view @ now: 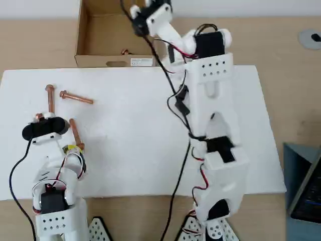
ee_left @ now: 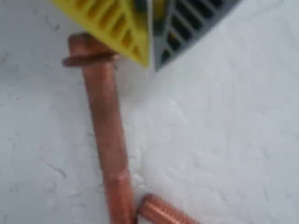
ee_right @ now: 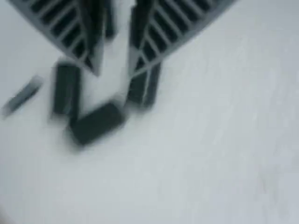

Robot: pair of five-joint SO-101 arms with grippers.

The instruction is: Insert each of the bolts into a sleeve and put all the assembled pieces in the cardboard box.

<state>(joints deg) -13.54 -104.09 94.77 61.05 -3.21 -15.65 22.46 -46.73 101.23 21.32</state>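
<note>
**A:** Start at the left. What is that claw doing?

**B:** The left gripper (ee_left: 152,63) has its yellow and grey fingers pressed together with nothing between them. The tips are just beside the head of the nearest bolt (ee_left: 105,135), which lies flat on the white sheet (view: 140,150).

**A:** And the other bolts?

**B:** The far-left bolt (view: 50,99) and the crosswise bolt (view: 76,97) lie loose farther out on the sheet, near each other.

**A:** The box?

**B:** The cardboard box (view: 83,35) sits open beyond the sheet's far edge. A copper piece (view: 124,51) lies inside by the near wall. That wall carries a white label (view: 142,62), but its print is too small to read.

**A:** Now the right side.

**B:** The right arm (view: 215,100) stretches across the sheet, past the box's right corner. The right gripper (ee_right: 116,70) has its fingers apart and holds nothing. It hangs over black sleeves (ee_right: 96,122) lying on a white surface. The sleeve by the fingertip (ee_right: 142,88) sits right under one finger, and I cannot tell whether they touch. A laptop (view: 306,191) is at the far right edge.
</note>
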